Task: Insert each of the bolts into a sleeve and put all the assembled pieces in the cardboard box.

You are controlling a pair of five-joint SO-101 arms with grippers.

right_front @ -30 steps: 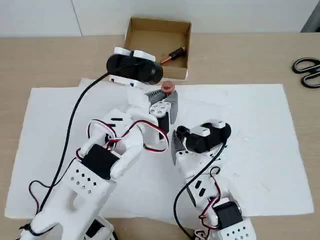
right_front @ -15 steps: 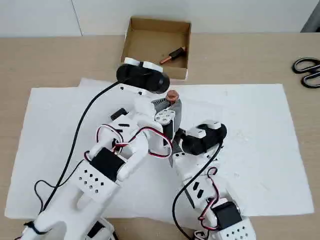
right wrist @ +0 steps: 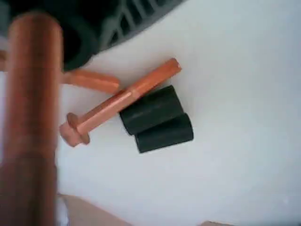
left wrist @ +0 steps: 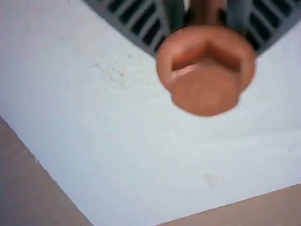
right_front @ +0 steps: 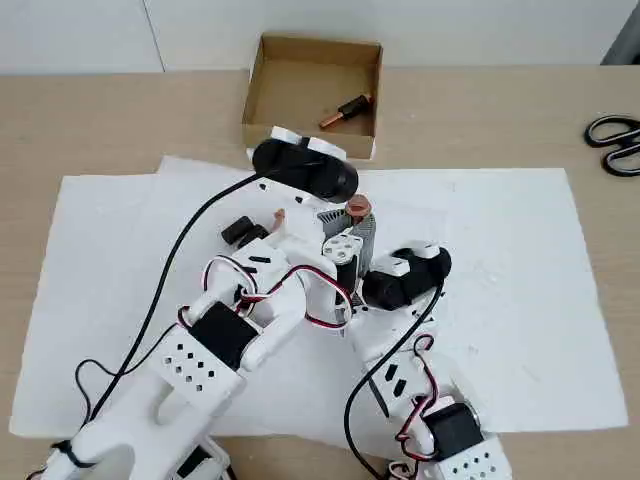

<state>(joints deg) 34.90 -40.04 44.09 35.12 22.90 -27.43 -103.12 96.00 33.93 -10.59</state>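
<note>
Left gripper: fingers clamped on copper bolt. Loose bolt lying against two black sleeves on white paper.

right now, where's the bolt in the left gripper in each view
high view: bolt, head up in the left gripper, mid white paper.
left wrist view: bolt head close up, between grey fingers.
right wrist view: apparently its shank, near, before loose bolts and black sleeves.
shared landmark: white paper.
</note>
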